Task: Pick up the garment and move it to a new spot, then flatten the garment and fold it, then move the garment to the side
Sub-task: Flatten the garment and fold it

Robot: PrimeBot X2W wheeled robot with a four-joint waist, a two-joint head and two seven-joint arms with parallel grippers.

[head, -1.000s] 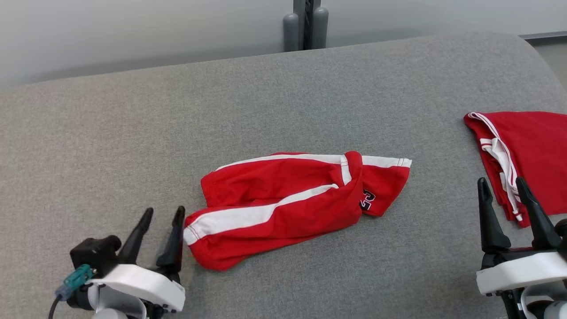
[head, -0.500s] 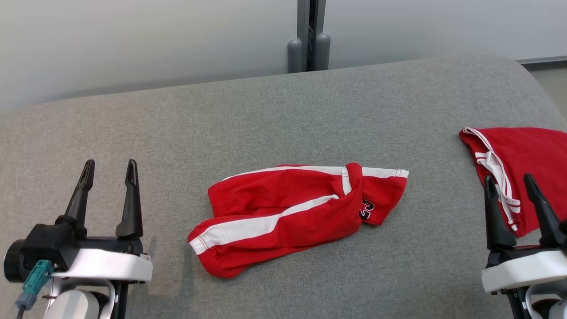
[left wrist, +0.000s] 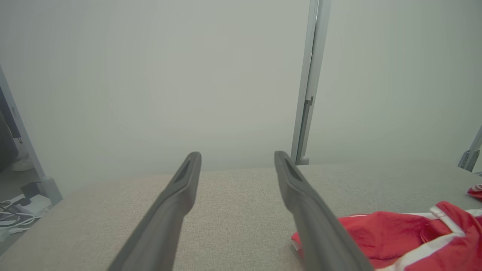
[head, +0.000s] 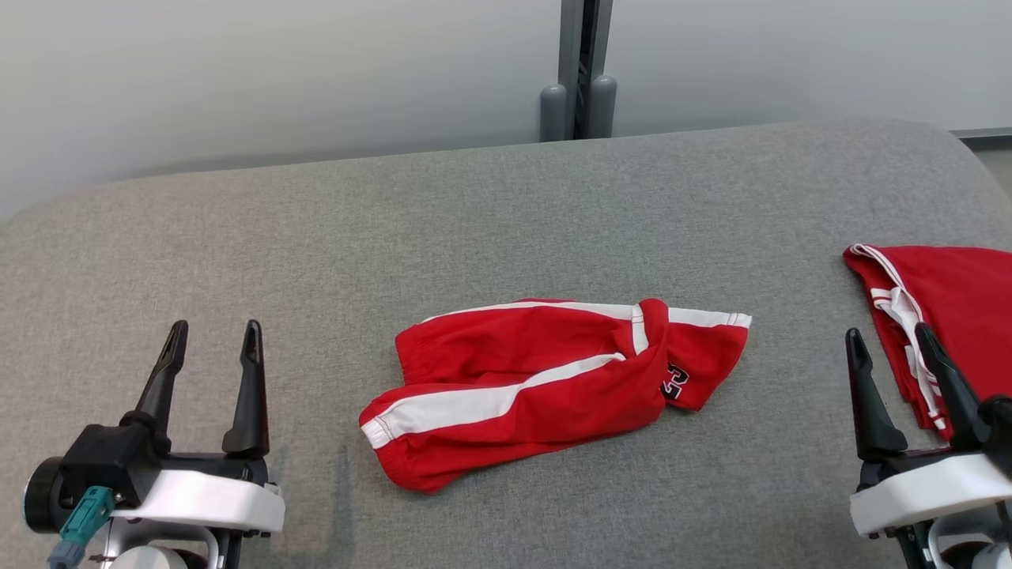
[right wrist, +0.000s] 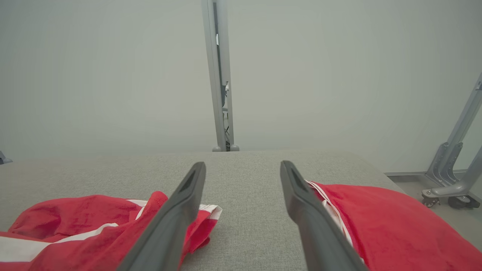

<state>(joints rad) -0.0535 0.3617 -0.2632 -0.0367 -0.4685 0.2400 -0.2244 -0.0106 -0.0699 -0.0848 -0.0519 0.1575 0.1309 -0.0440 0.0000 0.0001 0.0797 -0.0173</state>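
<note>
1. Your left gripper [head: 217,325] sits at the lower left of the head view with its two dark fingers spread wide. Nothing is between them, and it touches no cloth.
2. Your right gripper [head: 888,330] sits at the lower right, also spread wide and empty.
3. The garment [head: 538,379], red shorts with white side stripes, lies crumpled in the middle of the grey padded surface [head: 474,213]. It is between the two grippers and apart from both. One striped end points toward your left gripper, and a leg with dark numerals points toward your right.
4. In the left wrist view only bare grey fabric shows between the fingers. The garment shows at that view's lower right, beyond the nearer finger [left wrist: 312,210].
5. A second red garment [head: 957,308] lies at the right edge of the surface and runs out of the head view. Your right gripper's outer finger crosses its white-trimmed edge in the head view and the right wrist view. It is above the cloth and does not touch it.
6. There is open surface to the left of the garment and behind it, up to the rounded far edge. A bare strip separates the two red pieces.
7. Beyond the far edge stands a pale wall with a grey post [head: 585,71]. Past the rounded right corner, a wheeled metal frame [right wrist: 452,177] stands on the floor.
</note>
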